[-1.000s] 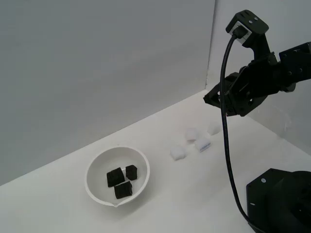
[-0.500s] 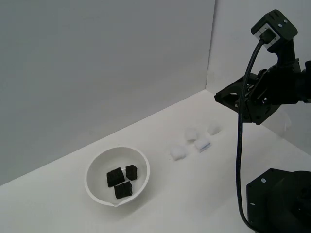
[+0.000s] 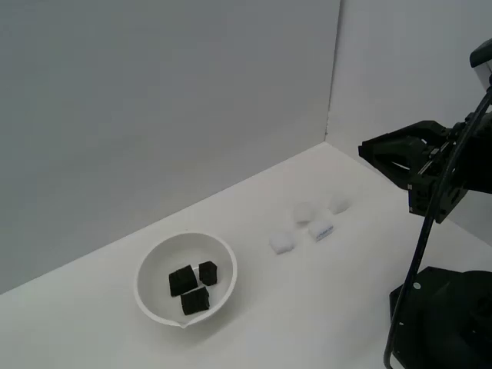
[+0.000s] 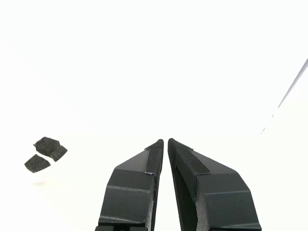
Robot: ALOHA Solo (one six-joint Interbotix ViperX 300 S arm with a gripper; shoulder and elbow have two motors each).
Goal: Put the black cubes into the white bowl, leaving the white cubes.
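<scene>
Three black cubes (image 3: 194,286) lie inside the white bowl (image 3: 147,264), which stands at the exterior view's lower left. In the wrist view all three black cubes (image 4: 45,154) show as dark patches on washed-out white; the bowl cannot be made out there. Several white cubes (image 3: 281,243) sit in a loose cluster on the table to the exterior view's right of the bowl, and one (image 3: 322,227) has a bluish mark. My gripper (image 3: 364,151) (image 4: 165,141) hangs in the air well above and to the right of the white cubes. It is shut, with nothing between its fingers.
The arm's black base (image 3: 442,319) stands at the exterior view's lower right, with a black cable (image 3: 419,254) hanging down to it. Grey walls close the back, meeting in a corner (image 3: 332,92). The white tabletop (image 3: 307,307) runs between the bowl and the base.
The arm has drawn back toward the exterior view's right and slightly lower, away from above the white cubes. The cubes and the bowl have stayed put.
</scene>
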